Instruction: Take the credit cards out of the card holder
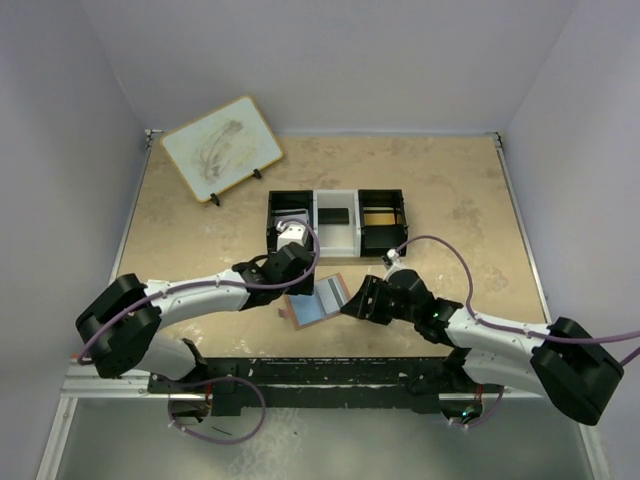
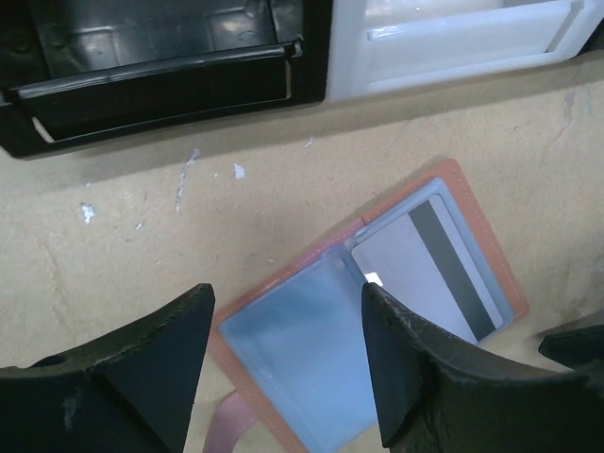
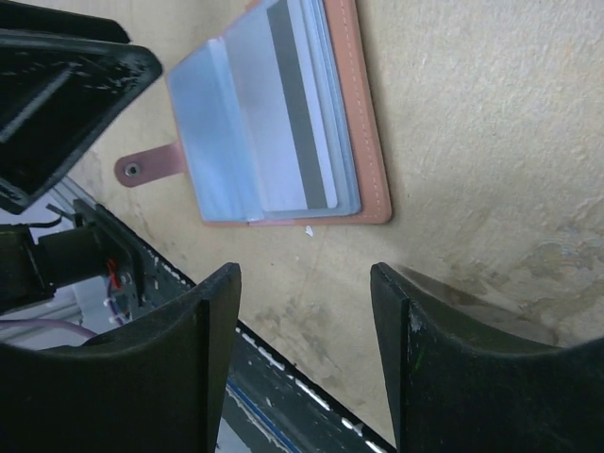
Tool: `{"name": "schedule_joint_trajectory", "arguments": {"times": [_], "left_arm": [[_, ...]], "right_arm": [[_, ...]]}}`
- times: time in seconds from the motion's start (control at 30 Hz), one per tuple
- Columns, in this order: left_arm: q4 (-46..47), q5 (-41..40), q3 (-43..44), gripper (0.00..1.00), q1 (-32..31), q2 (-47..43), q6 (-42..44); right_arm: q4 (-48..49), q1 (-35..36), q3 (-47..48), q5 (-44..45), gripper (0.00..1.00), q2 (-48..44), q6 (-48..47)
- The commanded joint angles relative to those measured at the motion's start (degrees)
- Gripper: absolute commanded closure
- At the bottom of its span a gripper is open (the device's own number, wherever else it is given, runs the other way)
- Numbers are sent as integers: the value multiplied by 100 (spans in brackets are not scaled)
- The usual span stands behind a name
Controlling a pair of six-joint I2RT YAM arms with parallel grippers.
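Closest to the overhead camera, at 6 o'clock, a black mounting rail [image 1: 330, 372] carries both arm bases.

At 11 o'clock a white-and-tan board [image 1: 220, 148] leans on a small stand; its faint marks cannot be read as writing.

From its shoulder at 8 o'clock, the left arm stretches low across the table [image 1: 450, 200] toward 3 o'clock. It ends in the left gripper [image 1: 288, 275] [image 2: 288, 302], tipped downward. Its fingers [image 2: 151, 377] are spread wide with nothing between them, hanging over the 8 o'clock half of the card holder [image 1: 315, 302] [image 2: 302, 349] [image 3: 274, 123]; whether they touch it cannot be told.

Beyond the left gripper, at 12 o'clock, stands a black-white-black tray [image 1: 271, 212].

Lying open and flat near the table's middle, just in front of the tray, the card holder has its long axis running from 8 to 2 o'clock. Its snap tab [image 3: 142, 168] is at the 8 o'clock end. In its 2 o'clock half, a pale grey credit card [image 2: 425, 269] [image 3: 293, 113] sits in a slot. The card's dark stripe runs across the holder's length; no lettering can be made out.

From 4 o'clock the right arm reaches toward 10 o'clock. The right gripper [image 1: 352, 300] [image 3: 304, 283] is also parted and holds nothing, just short of the holder's 2 o'clock edge.
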Motion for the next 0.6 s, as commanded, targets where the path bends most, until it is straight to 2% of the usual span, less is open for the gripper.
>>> {"name": "schedule_joint_trajectory", "arguments": {"times": [0.0, 0.33, 0.57], "left_arm": [[739, 633, -27, 38, 96, 180, 389], [897, 954, -318, 38, 145, 383, 412], [1182, 1538, -669, 40, 131, 281, 152]], "right_arm": [[520, 17, -79, 218, 39, 39, 316], [729, -16, 369, 89, 36, 1020, 337], [628, -210, 649, 71, 37, 1520, 225]]}}
